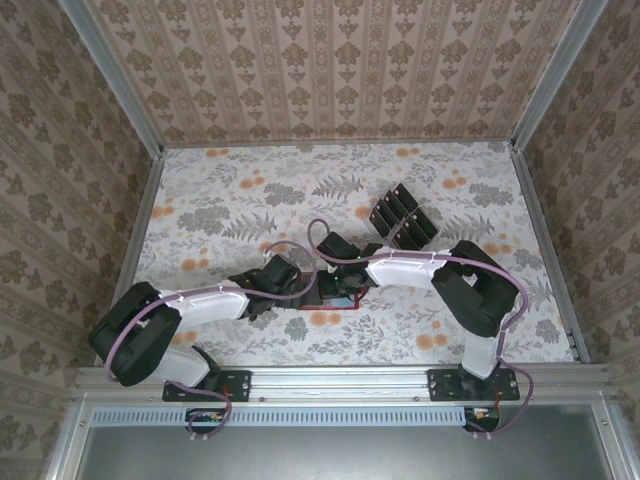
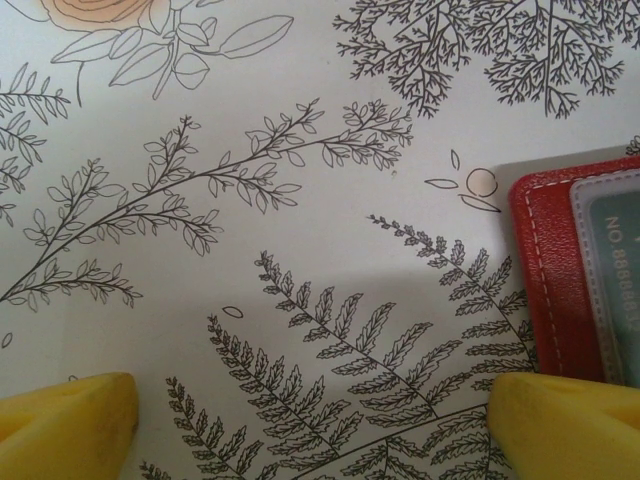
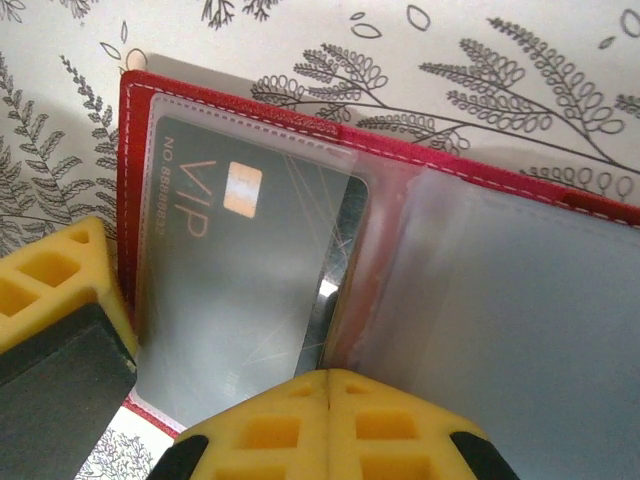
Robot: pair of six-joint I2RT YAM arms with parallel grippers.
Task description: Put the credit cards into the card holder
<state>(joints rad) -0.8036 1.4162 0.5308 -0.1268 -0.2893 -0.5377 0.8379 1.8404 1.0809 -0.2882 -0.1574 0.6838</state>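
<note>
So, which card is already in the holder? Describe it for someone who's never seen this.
On the floral table lies the open red card holder. Under one clear sleeve sits a dark card marked VIP with a coppery chip; a black rack with compartments stands on the table, away from the holder.

The table [image 1: 230,200] has a pale top with grey leaves and orange flowers drawn all over it. A red card holder [image 3: 128,150] lies open and flat on it, near the middle and toward the near edge. Its red rim rests right on the leaf pattern, and its see-through pockets face up. A black rack with compartments stands on the table too, farther back and to the right. Its compartments sit close together in rows, apart from the card holder.
</note>
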